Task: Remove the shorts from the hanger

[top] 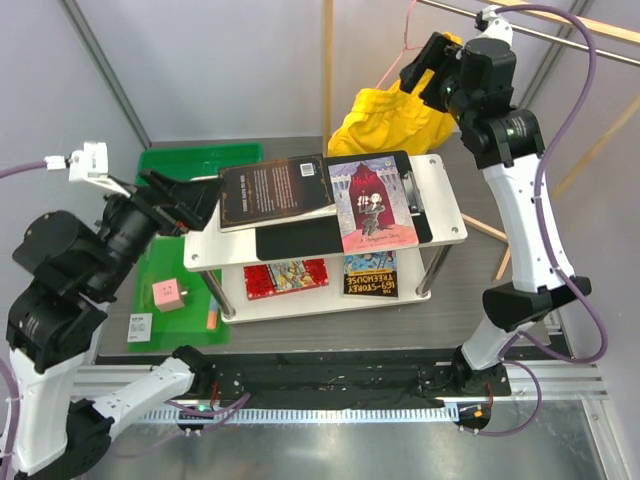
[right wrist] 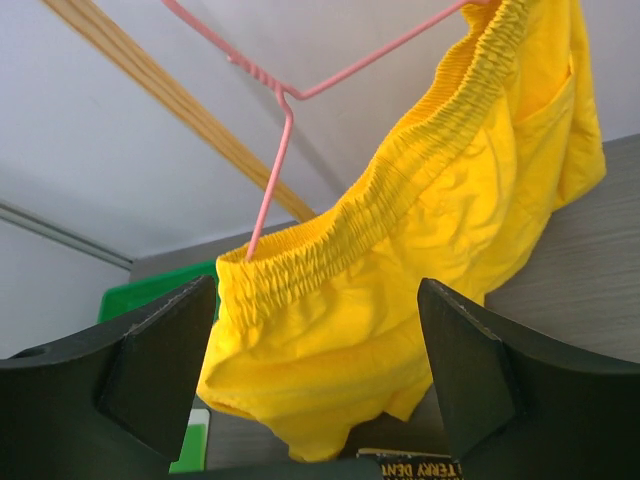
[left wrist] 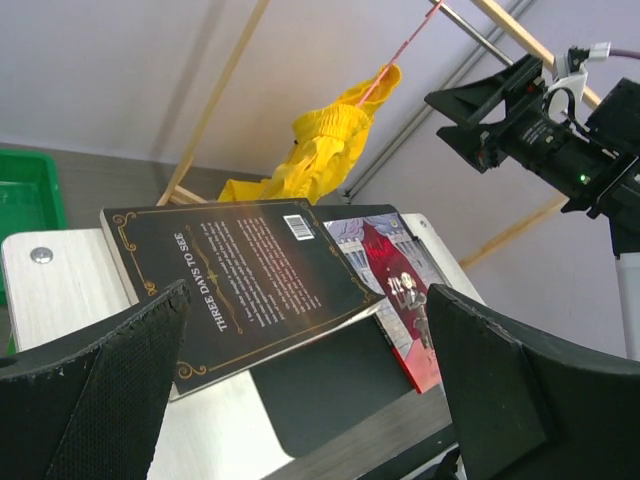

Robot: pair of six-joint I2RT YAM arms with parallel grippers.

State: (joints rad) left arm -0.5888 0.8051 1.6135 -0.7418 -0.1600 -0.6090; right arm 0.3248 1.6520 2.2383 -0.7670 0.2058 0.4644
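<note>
The bright yellow shorts (top: 385,120) hang by their gathered waistband on the thin pink wire hanger (top: 408,35) at the back right, above the shelf's far edge. In the right wrist view the shorts (right wrist: 420,250) fill the middle, with the hanger (right wrist: 280,130) running into the waistband. My right gripper (top: 425,70) is raised beside the shorts; it is open and empty (right wrist: 315,380), its jaws wide apart just short of the fabric. My left gripper (top: 185,205) is open and empty (left wrist: 310,390) at the shelf's left end, far from the shorts (left wrist: 320,150).
A white two-tier shelf (top: 445,215) holds a black book (top: 275,190) and a red book (top: 372,205) on top, with two more books below. A green tray (top: 200,160) and a pink cube (top: 167,293) lie at the left. A metal rail (top: 530,25) carries the hanger.
</note>
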